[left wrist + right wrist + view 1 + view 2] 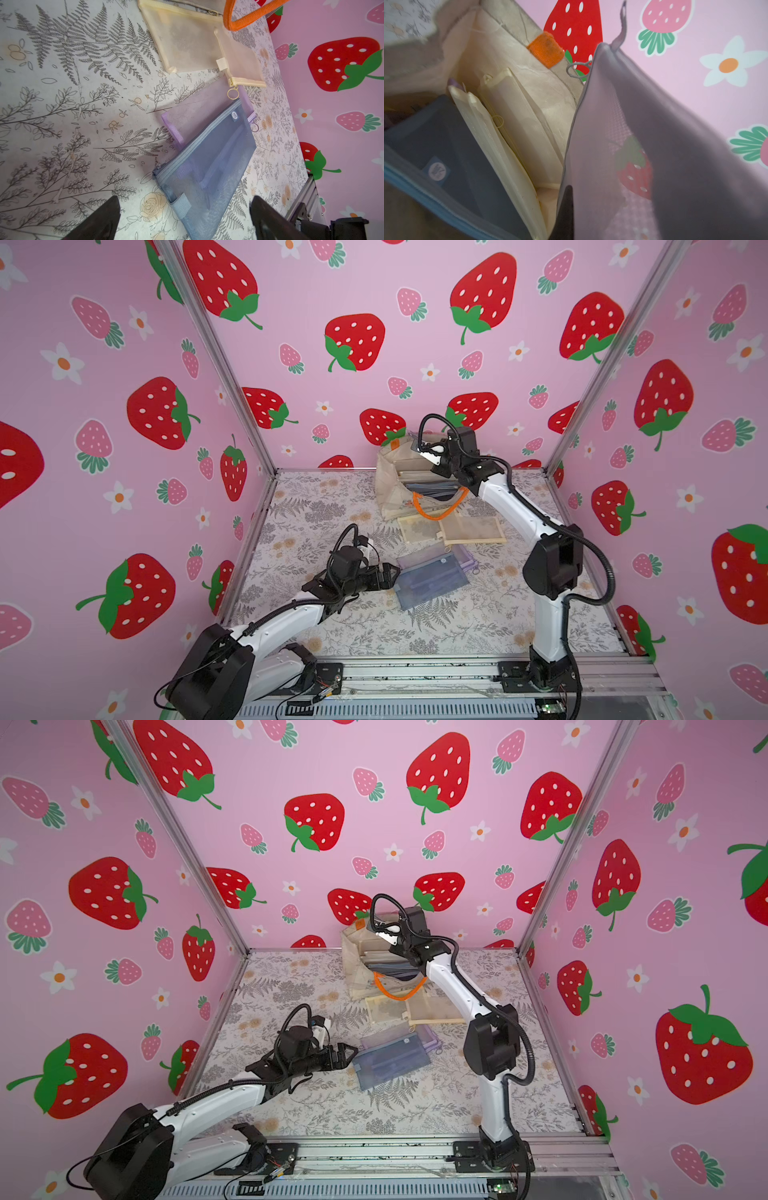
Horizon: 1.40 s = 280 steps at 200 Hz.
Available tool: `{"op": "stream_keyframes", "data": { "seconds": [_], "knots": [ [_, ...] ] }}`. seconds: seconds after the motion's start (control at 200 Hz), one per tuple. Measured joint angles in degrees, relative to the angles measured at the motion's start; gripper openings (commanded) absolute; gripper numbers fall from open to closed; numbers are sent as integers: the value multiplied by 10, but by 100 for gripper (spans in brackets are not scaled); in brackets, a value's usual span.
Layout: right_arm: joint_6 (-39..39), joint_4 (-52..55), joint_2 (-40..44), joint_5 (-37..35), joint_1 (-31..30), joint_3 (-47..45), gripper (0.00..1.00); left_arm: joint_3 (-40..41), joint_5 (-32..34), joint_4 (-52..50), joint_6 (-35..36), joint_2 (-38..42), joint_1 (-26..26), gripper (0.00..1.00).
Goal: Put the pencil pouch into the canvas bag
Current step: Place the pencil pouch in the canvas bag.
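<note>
Tools in both top views: the left tool (pixel 392 576) is hovering spread wide beside the blue mesh pouch (pixel 432 578) on the surface (pixel 374 626), and the right tool (pixel 424 450) is reaching over the canvas bag (pixel 388 489). Left wrist view is showing the blue mesh pouch lying on a lilac pouch (pixel 197 116), just ahead of the parted fingers (pixel 99 220). Right wrist view is showing the right tool clenched on a greyish pencil pouch (pixel 612 124) over the bag's open mouth, cream pouches (pixel 512 124) standing inside.
</note>
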<state>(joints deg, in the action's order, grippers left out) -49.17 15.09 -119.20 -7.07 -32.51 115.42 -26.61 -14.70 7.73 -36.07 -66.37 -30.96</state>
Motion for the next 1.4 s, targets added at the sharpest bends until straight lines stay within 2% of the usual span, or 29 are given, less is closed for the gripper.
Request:
{"op": "stream_keyframes", "data": {
  "seconds": [0.24, 0.365, 0.425, 0.57, 0.625, 0.64, 0.7, 0.896, 0.976, 1.081, 1.211, 1.401],
  "knots": [
    [-40, -7, -48, -44, -3, 5, 0, 0, -14, 14, 0, -10, 11, 99],
    [-31, 4, -50, -38, -4, 5, 29, 0, -19, 15, 0, -10, 15, 99],
    [-24, 7, -50, -32, -4, 5, 39, 0, -20, 15, -1, -9, 16, 99],
    [-1, 20, -49, -19, -7, 4, 51, 0, -23, 13, -2, -2, 19, 99],
    [8, 21, -43, -13, -7, -2, 51, 0, -23, 13, -2, 4, 19, 99],
    [10, 22, -41, -12, -8, -5, 55, 0, -23, 13, -2, 6, 19, 99],
    [17, 23, -30, -8, -9, -15, 58, 0, -24, 12, -2, 12, 20, 99],
    [65, 30, 36, 6, -15, -49, 68, -4, -22, -5, 1, 26, 22, 99],
    [104, 36, 69, 12, -18, -50, 74, -15, -19, -32, 7, 24, 22, 99],
    [167, 37, 126, 19, -20, -71, 75, -42, -18, -64, 18, 12, 23, 99],
    [257, 34, 224, 36, -20, -160, 76, -79, -19, -91, 27, -18, 23, 99],
    [378, 28, 354, 67, -20, -334, 85, -97, -25, -111, 32, -47, 23, 100]
  ]
}}
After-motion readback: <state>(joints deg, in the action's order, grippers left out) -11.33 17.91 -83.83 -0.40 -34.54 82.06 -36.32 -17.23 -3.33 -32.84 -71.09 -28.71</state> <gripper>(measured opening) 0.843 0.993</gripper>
